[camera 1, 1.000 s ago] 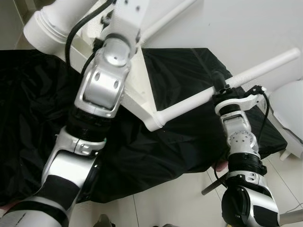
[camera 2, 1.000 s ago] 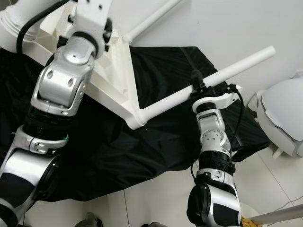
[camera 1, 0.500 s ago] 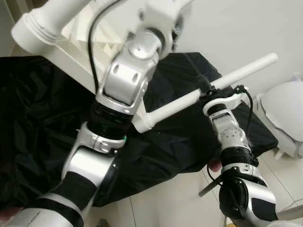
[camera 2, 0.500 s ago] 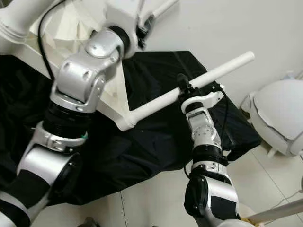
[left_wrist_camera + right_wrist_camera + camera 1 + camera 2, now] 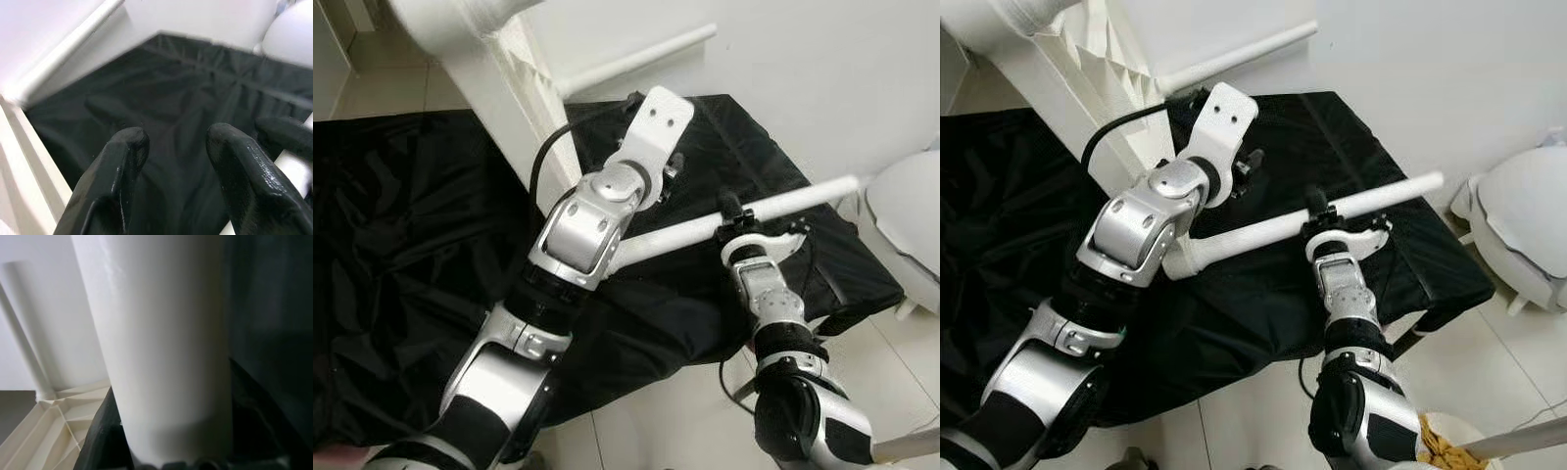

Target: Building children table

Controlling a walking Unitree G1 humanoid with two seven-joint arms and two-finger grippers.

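Table point(image 5: 499, 69), white, upturned on black cloth point(image 5: 391, 225) at left. Right gripper point(image 5: 1320, 211) clamped mid-leg point(image 5: 1371, 201); left gripper point(image 5: 176, 147) apart, empty, just beside it. Likely rigid, light, smooth; grip legs near base.

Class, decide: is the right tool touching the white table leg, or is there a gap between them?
Touching. In the right wrist view the white table leg sits pressed between the black fingers; in the right eye view the right tool clamps it mid-length.

A crumpled black sheet point(image 5: 401, 245) lies spread over a raised table top before me; a white domed thing point(image 5: 1528, 230) sits beside its corner.
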